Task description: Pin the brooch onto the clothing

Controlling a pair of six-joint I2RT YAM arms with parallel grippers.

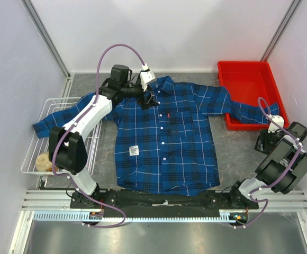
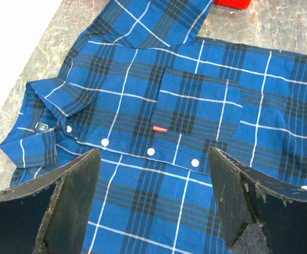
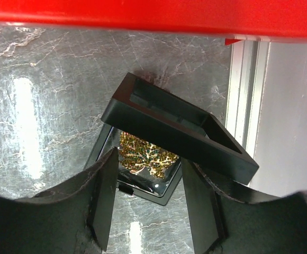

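**Brooch sits in its box, off to the shirt's right**

The brooch [image 3: 145, 153], a gold leaf, lies inside a small black box [image 3: 143, 191] on the table [image 1: 238, 159]. The box is off the right sleeve end of the shirt [image 1: 164, 143], so the pin has not reached the cloth. The lid [image 3: 174, 124] lies askew across the far part of the box, leaving the leaf uncovered and reachable from above.

The right gripper [image 3: 149, 159] hangs over the box with its jaws spread, one finger on each side and the leaf in the gap. They pinch nothing that shows. This looks like lining up to take the pin.

The shirt is laid flat, front up and buttoned, probably to give a smooth surface for pinning. Its right sleeve drapes into a red tray [image 1: 249, 74] beyond that sleeve.

The left gripper [image 2: 153, 153] hovers over the shirt's chest near the collar [image 2: 58, 95], jaws wide and empty. The pocket [image 2: 196, 114] lies ahead of it, and it seems placed to steady the cloth.
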